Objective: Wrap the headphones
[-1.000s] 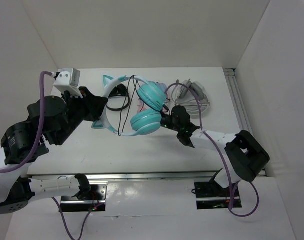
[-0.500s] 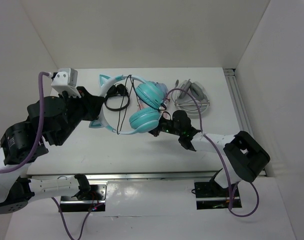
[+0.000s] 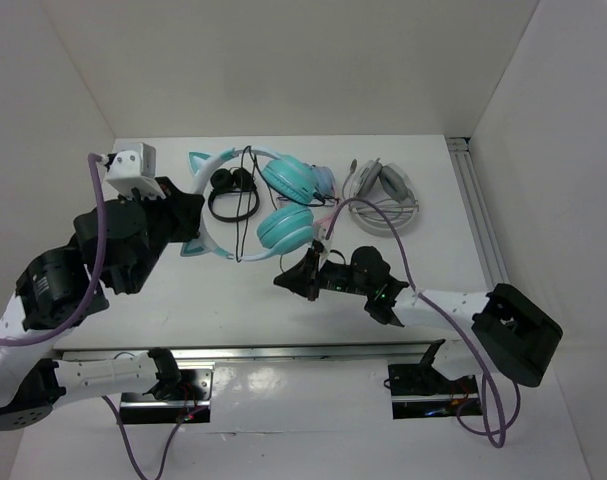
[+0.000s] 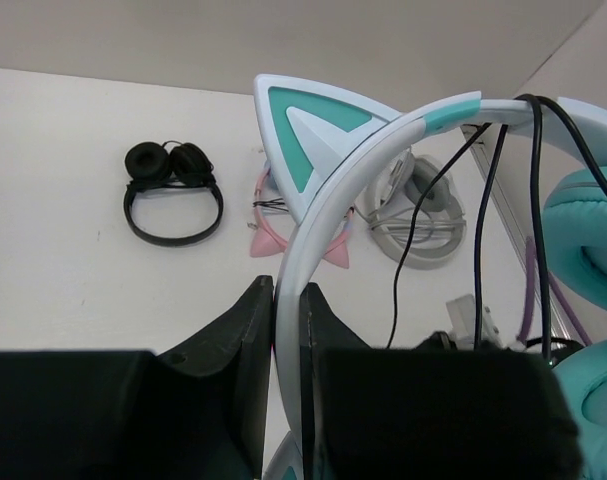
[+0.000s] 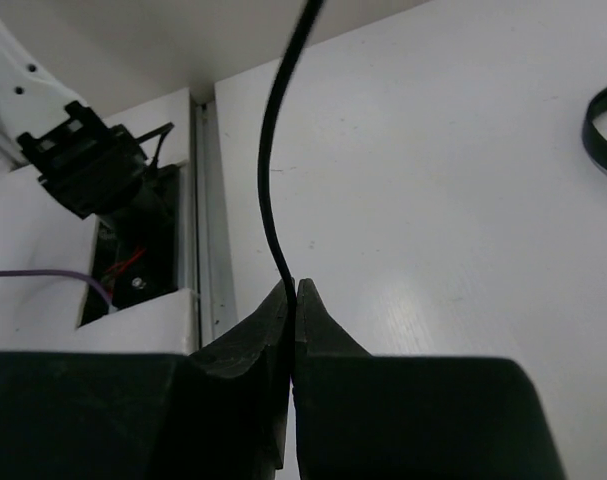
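- Gripping the pale headband of the teal cat-ear headphones (image 3: 286, 228), my left claw (image 4: 288, 300) has its jaws pressed tight against both sides of the band, just below one teal ear (image 4: 313, 125).
- From overhead, I see the headphones over the back middle of the white table (image 3: 183, 290), with the headband toward my left arm and both teal cups toward the right.
- My right claw (image 5: 291, 292) is pinched closed on the thin black cable (image 5: 271, 200), which rises from between the fingertips and curves up out of the wrist view.
- That claw sits on the near side of the cups, apart from them.
- Several strands of cable hang across the headband in the left wrist view.
- A small black headset (image 4: 171, 190) lies flat on the table near the headband.
- A grey-white pair (image 3: 383, 195) lies further right.
- Pink cat-ear headphones (image 4: 273, 225) show between those two, mostly hidden.
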`<state>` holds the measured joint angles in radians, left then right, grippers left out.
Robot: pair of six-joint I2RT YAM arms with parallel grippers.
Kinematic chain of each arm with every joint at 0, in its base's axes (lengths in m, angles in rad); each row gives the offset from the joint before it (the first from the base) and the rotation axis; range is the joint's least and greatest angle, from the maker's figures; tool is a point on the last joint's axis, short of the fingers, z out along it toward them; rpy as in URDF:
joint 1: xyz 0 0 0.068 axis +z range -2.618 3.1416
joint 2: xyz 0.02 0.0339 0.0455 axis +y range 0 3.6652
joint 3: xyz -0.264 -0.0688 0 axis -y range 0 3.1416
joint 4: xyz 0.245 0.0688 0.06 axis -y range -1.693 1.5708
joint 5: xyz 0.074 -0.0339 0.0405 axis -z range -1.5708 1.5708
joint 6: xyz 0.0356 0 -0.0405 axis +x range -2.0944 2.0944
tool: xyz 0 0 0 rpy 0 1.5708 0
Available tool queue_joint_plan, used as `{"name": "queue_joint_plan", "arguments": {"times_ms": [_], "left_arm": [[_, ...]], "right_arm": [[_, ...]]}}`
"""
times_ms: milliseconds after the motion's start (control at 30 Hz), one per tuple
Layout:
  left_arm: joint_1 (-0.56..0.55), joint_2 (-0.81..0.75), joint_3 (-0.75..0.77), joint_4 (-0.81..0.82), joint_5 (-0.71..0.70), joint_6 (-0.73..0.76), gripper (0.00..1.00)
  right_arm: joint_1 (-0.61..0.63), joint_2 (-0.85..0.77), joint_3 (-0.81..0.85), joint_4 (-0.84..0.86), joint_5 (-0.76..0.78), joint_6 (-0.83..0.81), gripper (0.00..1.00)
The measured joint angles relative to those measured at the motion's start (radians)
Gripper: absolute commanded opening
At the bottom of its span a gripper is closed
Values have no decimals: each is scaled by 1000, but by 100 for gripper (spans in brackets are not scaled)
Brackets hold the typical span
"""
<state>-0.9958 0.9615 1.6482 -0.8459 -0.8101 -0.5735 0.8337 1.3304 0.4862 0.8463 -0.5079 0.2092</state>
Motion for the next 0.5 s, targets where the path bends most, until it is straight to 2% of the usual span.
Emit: {"name": "queue_joint_plan", "arguments": {"times_ms": [133, 267, 400, 500], "left_arm": [[0, -3, -74, 47, -34, -10, 0], [0, 19, -150, 82, -85, -11, 0], [8, 79, -180, 105, -157, -32, 0], [58, 119, -192, 105, -158, -65, 0]], "right_arm": [[82, -53, -5, 2, 46, 10, 3], [192, -116, -4, -17, 155, -1, 1], [277, -150, 14, -93, 283, -16, 0], [315, -151, 41, -163, 359, -21, 0]]}}
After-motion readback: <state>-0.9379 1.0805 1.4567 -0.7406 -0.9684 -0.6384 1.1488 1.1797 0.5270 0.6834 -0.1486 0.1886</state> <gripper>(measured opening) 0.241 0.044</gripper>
